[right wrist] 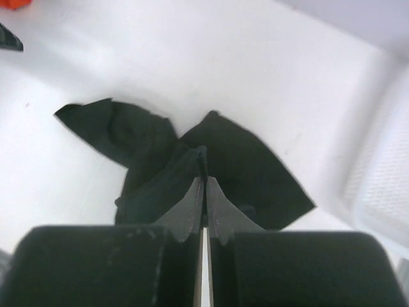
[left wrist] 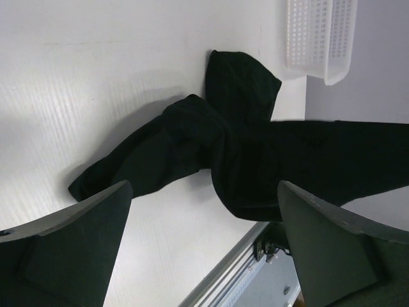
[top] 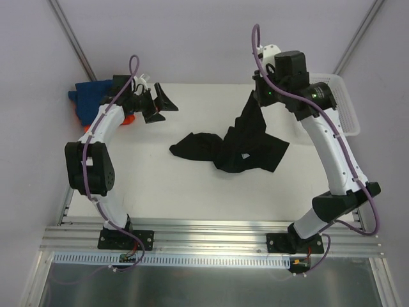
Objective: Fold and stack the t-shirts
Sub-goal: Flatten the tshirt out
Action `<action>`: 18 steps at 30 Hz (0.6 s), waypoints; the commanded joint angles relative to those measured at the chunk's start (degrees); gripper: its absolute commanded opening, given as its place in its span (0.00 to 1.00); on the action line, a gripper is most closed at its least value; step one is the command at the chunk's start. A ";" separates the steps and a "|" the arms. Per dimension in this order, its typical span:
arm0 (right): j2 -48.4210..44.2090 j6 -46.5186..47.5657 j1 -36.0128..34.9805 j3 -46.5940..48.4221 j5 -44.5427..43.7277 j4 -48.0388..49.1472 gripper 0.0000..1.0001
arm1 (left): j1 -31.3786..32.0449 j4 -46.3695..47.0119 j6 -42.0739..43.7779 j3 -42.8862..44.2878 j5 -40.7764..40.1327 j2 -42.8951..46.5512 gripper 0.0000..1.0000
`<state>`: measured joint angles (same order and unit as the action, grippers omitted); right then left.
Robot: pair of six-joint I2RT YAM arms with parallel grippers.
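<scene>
- The right gripper (right wrist: 204, 182) is clenched, and its two grey fingers pinch a fold of the plain black cloth t-shirt (top: 243, 150) between them.
- From this grip one part of the black t-shirt rises in a narrow strip, while the rest lies crumpled on the table.
- The left gripper (top: 160, 105) is released, with its dark jaws standing wide apart and nothing between them. It hangs above the far left part of the table, apart from the black t-shirt.
- The black t-shirt lies in the middle of the table, a little toward the right, with one pointed end stretching to the left.
- A blue cloth t-shirt (top: 86, 96) sits at the far left corner of the table, and an orange cloth t-shirt (top: 128, 119) shows just beside it, partly hidden behind the left arm.
- A white plastic mesh basket (top: 342, 102) stands at the far right edge of the table.
- The table (top: 160, 185) has a plain white, matt surface.
- A silver metal rail (top: 211, 230) runs along its near edge and carries both arm bases.
- Pale grey walls close the room behind, and a thin metal pole (top: 70, 35) slants in each far corner.
</scene>
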<state>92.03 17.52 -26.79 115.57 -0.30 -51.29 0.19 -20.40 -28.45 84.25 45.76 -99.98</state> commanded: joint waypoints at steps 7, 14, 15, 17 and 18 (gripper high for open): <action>-3.62 6.74 9.99 15.20 -8.23 8.30 0.01 | 10.26 0.37 5.24 13.30 -1.10 -12.32 0.99; -2.29 12.01 11.49 20.48 -9.11 18.41 0.01 | 16.77 -0.07 7.35 18.67 -1.11 -19.19 0.99; -2.38 11.06 11.49 20.92 -9.72 18.68 0.01 | 17.30 -0.08 7.44 19.02 -1.02 -19.98 0.99; -3.16 9.91 11.49 20.93 -10.08 19.20 0.01 | 18.62 -0.08 7.88 19.98 -1.28 -22.00 0.99; -3.52 9.47 11.41 20.66 -9.47 19.47 0.01 | 18.88 -0.08 7.88 20.60 -1.20 -22.70 0.99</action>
<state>89.84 26.65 -15.35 134.19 -8.47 -38.09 18.26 -20.43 -22.90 101.89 44.45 -120.92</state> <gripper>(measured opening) 0.015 0.991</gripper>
